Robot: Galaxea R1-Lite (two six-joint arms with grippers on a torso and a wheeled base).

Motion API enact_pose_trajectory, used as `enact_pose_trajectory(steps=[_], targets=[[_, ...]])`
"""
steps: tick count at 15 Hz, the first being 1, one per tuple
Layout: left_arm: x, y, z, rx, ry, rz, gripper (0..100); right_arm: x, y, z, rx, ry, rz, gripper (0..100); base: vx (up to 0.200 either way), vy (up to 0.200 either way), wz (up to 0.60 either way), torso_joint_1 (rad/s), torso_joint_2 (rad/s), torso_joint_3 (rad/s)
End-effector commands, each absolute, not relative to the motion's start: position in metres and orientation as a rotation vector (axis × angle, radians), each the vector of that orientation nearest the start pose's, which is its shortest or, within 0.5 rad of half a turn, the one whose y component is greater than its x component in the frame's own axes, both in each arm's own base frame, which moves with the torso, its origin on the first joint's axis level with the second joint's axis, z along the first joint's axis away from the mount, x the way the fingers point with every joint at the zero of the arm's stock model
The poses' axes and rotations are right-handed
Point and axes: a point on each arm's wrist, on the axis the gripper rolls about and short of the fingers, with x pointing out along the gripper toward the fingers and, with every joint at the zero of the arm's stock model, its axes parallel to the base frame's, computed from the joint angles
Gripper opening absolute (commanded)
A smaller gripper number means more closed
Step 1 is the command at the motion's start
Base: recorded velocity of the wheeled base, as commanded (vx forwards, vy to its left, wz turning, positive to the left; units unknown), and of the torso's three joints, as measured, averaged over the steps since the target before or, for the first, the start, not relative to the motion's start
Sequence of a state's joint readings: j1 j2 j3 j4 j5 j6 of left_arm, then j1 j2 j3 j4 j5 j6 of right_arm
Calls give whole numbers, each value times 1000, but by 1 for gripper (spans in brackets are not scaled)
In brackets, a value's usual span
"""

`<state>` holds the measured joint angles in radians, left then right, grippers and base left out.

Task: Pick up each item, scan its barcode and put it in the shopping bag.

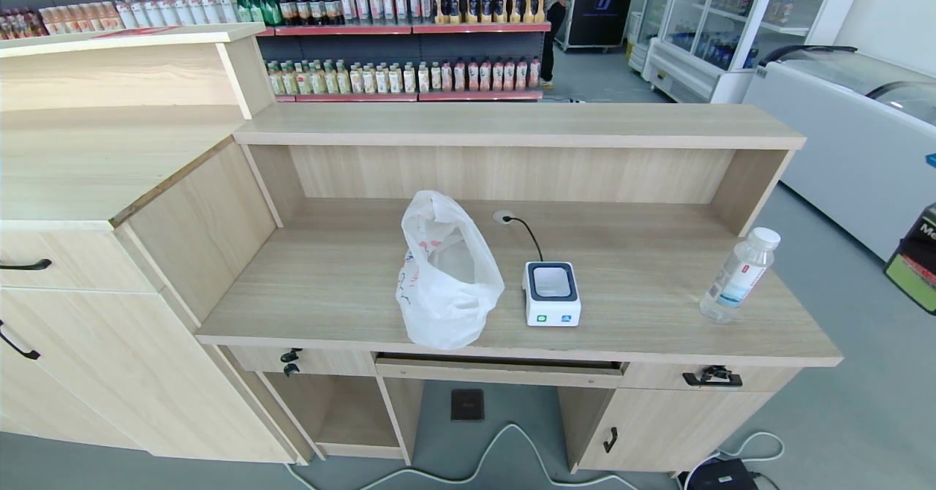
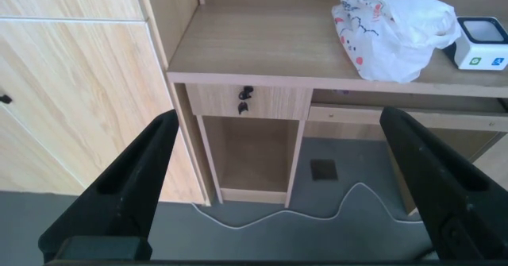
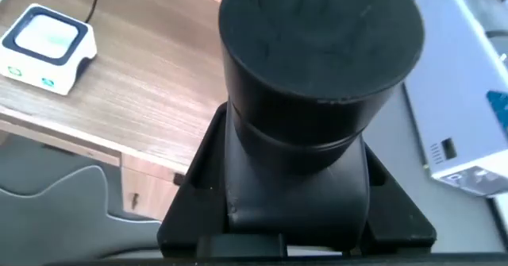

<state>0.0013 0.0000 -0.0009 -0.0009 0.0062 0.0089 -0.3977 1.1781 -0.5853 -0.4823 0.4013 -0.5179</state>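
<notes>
One item: bottle [image 1: 737,276], upright near the right end of the table [image 1: 643,285]; we judge it awaits pickup.
Shopping bag [image 1: 446,274]: just beside scanner [image 1: 552,292], handy for bagging after a scan.
Left hand [image 2: 278,119]: wide open, holding nothing, low before the table front.
Right hand [image 3: 302,179]: holding a black cylindrical item.
Room: pale wood table, drink shelves [image 1: 409,29] behind.
</notes>
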Motion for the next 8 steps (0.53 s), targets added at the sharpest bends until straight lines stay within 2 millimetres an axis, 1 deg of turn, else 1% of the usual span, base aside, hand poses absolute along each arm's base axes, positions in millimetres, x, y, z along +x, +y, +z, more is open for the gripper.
enact_pose_trajectory(steps=[1,3,4,6,7,8], targets=[[-23,0,76,9,-3,9,100,166,-57,228,-436,109,59,0,0,0,0,0,0,0],[-23,0,76,9,-1,9,100,168,-52,226,-416,111,84,0,0,0,600,5,2,2],[-23,0,76,9,-3,8,100,174,-50,226,-374,121,78,0,0,0,600,7,2,-2],[-23,0,76,9,-3,8,100,199,-37,244,-173,127,-42,0,0,0,600,-2,5,-2],[-23,0,76,9,-1,9,100,213,-33,249,-8,138,1,0,0,0,600,2,2,-2],[-23,0,76,9,-1,8,100,228,-36,245,108,177,12,0,0,0,0,0,0,0]])
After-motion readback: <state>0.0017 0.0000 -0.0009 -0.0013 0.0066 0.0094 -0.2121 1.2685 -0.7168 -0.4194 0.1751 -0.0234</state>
